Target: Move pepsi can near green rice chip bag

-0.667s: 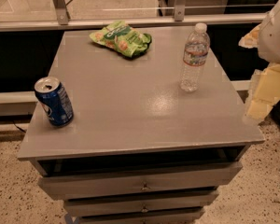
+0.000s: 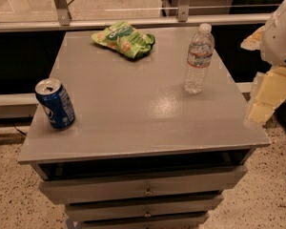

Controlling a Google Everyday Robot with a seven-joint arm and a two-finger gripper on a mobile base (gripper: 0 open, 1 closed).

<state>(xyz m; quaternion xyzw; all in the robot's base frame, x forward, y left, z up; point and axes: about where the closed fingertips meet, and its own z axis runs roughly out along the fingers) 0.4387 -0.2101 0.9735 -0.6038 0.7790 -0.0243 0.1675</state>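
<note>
The pepsi can (image 2: 55,104), dark blue with a silver opened top, stands upright near the front left edge of the grey table (image 2: 133,109). The green rice chip bag (image 2: 124,39) lies flat at the back of the table, left of centre, far from the can. My gripper (image 2: 267,97) hangs off the table's right edge, below the white arm (image 2: 279,32). It is far to the right of the can and holds nothing that shows.
A clear plastic water bottle (image 2: 199,58) stands upright at the right side of the table, between the gripper and the bag. The table has drawers (image 2: 143,190) below its front edge. A metal rail (image 2: 133,22) runs behind it. The floor is speckled.
</note>
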